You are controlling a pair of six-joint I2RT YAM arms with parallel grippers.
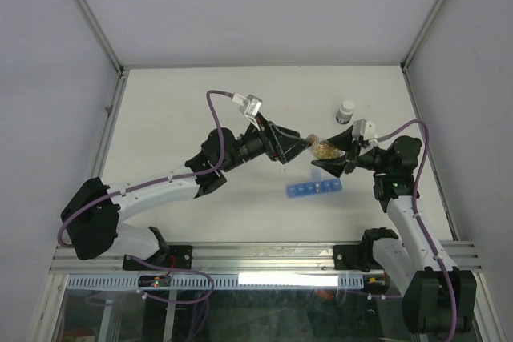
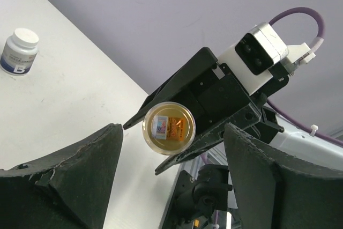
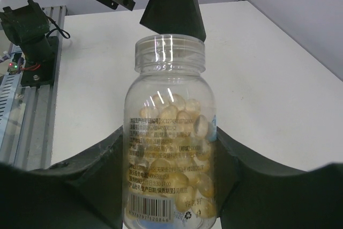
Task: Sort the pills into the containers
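Observation:
My right gripper (image 1: 337, 158) is shut on a clear plastic bottle (image 3: 169, 143), held level above the table with its neck toward the left arm. The bottle is full of pale yellow-tan pills (image 3: 185, 181), and a clear cap shows on its neck. My left gripper (image 1: 298, 148) is open and empty, its jaws spread just in front of the bottle's end (image 2: 169, 128) without touching it. The narrow translucent-blue pill organizer (image 1: 314, 189) lies on the table just below and in front of both grippers. No loose pills show on the table.
A small white-capped bottle with a dark band (image 1: 345, 111) stands at the back right and also shows in the left wrist view (image 2: 19, 51). The table's metal rail (image 1: 264, 255) runs along the near edge. Grey walls close in the table on three sides.

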